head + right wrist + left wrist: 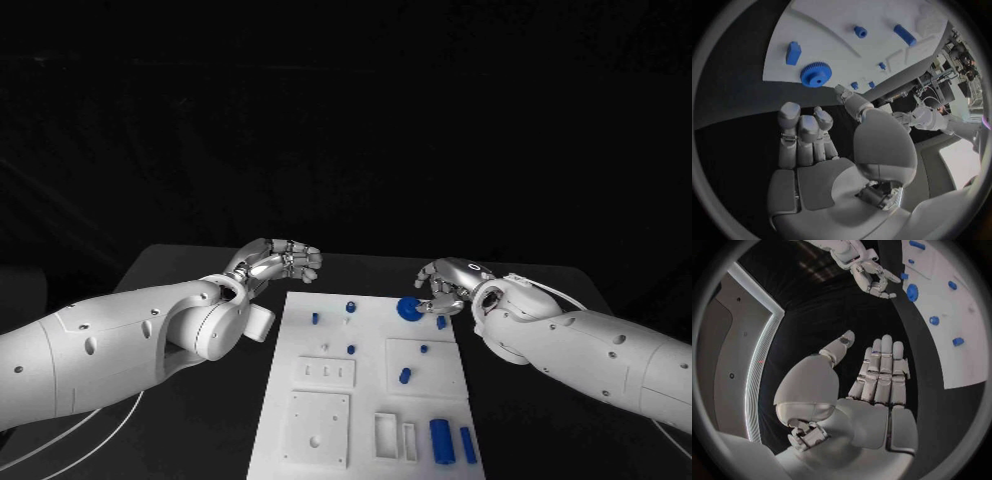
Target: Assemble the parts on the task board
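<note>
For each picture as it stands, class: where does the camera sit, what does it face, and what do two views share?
Head view: on the robot's head, looking down at the board; both arms and hands show.
Left wrist view: behind the left hand, facing board and right hand.
Right wrist view: behind the right hand, facing the gear.
Shared: the gear shows in both wrist views.

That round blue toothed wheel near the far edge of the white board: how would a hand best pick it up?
Probably by its toothed rim, from above. The blue gear lies flat on the task board with a raised hub, so both its edge and its hub offer opposing sides. The right hand is nearest, open beside it.
</note>
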Controlling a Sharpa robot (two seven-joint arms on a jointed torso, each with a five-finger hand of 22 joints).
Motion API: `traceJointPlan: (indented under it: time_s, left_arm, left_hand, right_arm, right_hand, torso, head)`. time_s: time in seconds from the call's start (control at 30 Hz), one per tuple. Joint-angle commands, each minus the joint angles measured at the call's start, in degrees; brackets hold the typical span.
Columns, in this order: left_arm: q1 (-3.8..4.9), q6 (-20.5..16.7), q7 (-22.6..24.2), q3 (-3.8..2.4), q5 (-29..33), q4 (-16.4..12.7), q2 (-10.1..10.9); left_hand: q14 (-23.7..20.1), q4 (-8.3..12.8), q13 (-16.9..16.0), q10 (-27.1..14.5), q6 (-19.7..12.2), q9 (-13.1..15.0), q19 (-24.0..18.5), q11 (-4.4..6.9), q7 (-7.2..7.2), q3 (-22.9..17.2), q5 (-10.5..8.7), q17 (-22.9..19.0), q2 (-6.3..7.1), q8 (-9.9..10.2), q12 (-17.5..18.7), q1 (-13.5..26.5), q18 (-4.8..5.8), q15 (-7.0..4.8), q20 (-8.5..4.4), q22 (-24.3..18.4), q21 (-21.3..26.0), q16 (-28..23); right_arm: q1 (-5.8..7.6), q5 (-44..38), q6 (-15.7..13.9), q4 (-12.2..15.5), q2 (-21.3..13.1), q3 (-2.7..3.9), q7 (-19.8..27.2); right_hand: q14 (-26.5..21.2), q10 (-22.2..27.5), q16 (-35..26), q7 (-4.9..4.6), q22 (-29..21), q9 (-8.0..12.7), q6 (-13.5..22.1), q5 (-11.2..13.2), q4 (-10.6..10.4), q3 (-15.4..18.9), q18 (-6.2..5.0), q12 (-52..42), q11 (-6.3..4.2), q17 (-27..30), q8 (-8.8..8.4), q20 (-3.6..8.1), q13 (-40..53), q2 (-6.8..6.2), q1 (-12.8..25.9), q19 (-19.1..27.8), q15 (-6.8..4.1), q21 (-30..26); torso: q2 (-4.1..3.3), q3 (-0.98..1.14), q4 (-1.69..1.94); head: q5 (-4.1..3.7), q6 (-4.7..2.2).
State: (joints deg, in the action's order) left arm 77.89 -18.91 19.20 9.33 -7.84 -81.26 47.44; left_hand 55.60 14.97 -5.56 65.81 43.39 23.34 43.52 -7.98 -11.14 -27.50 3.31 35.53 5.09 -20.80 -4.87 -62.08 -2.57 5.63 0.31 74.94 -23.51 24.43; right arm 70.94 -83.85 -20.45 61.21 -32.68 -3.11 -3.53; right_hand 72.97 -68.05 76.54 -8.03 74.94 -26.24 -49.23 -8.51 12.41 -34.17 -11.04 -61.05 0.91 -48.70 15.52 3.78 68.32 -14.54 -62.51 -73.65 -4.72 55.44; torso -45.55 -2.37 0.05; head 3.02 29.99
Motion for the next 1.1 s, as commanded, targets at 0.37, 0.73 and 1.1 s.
traceJointPlan:
  time_s: [0.37, 0.73, 1.1]
  left_arm:
    - [-0.27, 0.8, 0.8, -0.03, -1.4, -0.2, -0.5]
    - [-0.29, 0.2, 0.1, -0.03, -1.4, -0.9, -0.6]
    - [-0.29, 0.3, 0.2, -0.04, -1.4, -0.9, -0.7]
  left_hand:
    - [0.4, 0.3, 0.1, -0.1, 0.1, 0.1, -0.2, -0.11, -0.04, -0.2, -0.33, 0.1, -0.05, 0.3, 0.1, 0.4, -0.5, 0.07, -0.34, 1.1, -0.3, -0.4]
    - [0.4, 0.3, 0.1, -0.2, 0.1, 0.1, -0.2, -0.16, -0.06, -0.3, -0.32, 0.2, -0.17, 0.3, 0.2, 0.4, -0.5, 0.07, -0.33, 1.1, -0.3, -0.4]
    - [0.4, 0.3, 0.1, -0.2, 0.1, 0.1, -0.2, -0.19, -0.07, -0.2, -0.33, 0.2, -0.15, 0.3, 0.2, 0.4, -0.49, 0.08, -0.32, 1.1, -0.3, -0.4]
  right_arm:
    - [-1.81, 0.8, 1.8, -4.5, 2.4, 0.04, 2.3]
    - [-1.97, 2.0, 3.0, -7.4, 3.8, 0.04, 2.1]
    - [-1.97, 2.8, 3.9, -9.3, 4.9, 0.05, 2.4]
  right_hand:
    - [-0.1, 1.3, 0.6, -0.55, 1.3, 0.2, 0.6, -0.8, 0.3, -0.4, -3.96, -1.7, 1.09, -1.0, -0.54, 0.14, 0.8, 0.44, 0.4, 0.4, 0.39, 1.0]
    - [-0.1, 1.5, 0.6, -0.55, 1.2, 0.1, 0.4, -1.0, -0.4, -1.2, -3.96, -2.3, 1.09, -1.8, -0.48, 0.2, 0.9, 1.84, 0.9, 0.6, 0.41, 1.5]
    - [0.0, 1.7, 0.4, -0.82, 1.2, 0.5, 1.3, -1.1, -1.1, -2.3, -3.96, -2.7, 1.35, -2.5, -1.12, 0.28, 0.7, 2.28, 1.3, 0.7, 0.65, 2.0]
  torso:
    - [-0.03, -0.1, 0.17]
    - [0.1, -0.36, 0.17]
    - [0.05, -0.39, 0.06]
  head:
    - [-0.27, 0.49]
    - [-0.29, 0.56]
    - [-0.23, 0.81]
